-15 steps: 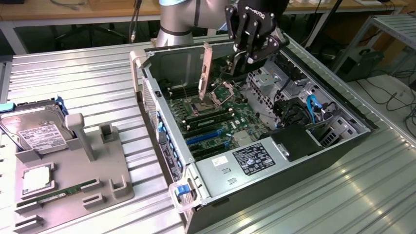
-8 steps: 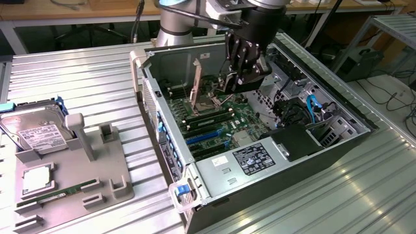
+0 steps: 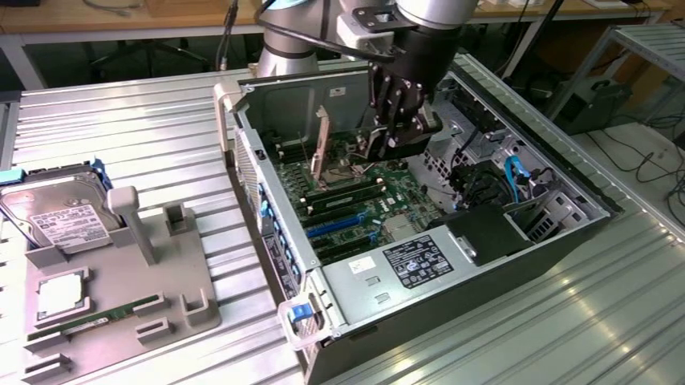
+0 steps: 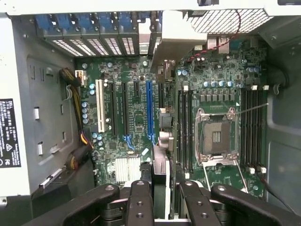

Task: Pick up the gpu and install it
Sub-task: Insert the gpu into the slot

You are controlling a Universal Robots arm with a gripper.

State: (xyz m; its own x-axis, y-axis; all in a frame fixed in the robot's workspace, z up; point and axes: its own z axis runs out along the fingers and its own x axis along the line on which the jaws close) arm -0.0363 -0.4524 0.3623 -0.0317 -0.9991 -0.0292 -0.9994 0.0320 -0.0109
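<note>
Hanging over the open computer case (image 3: 471, 241), the claw (image 3: 399, 136) is closed on the gpu (image 4: 161, 183), gripping it edge-on between its black fingers (image 4: 141, 202), above the motherboard (image 4: 136, 117) slots. A white-on-black label (image 3: 418, 263) sits on the case's outer panel, its text unreadable. On the worktop (image 3: 128, 120), a grey tray (image 3: 118, 313) holds a hard drive (image 3: 59, 216).

A: Item, desk (image 3: 128, 120)?
B: Open case (image 3: 428, 233), board (image 3: 364, 200) exposed. Hand (image 3: 399, 136) low inside it, gripping the gpu (image 3: 377, 146) upright above the board.
A: At the exterior view's left?
B: Grey tray (image 3: 118, 289); drive (image 3: 59, 216), RAM stick (image 3: 96, 321).
</note>
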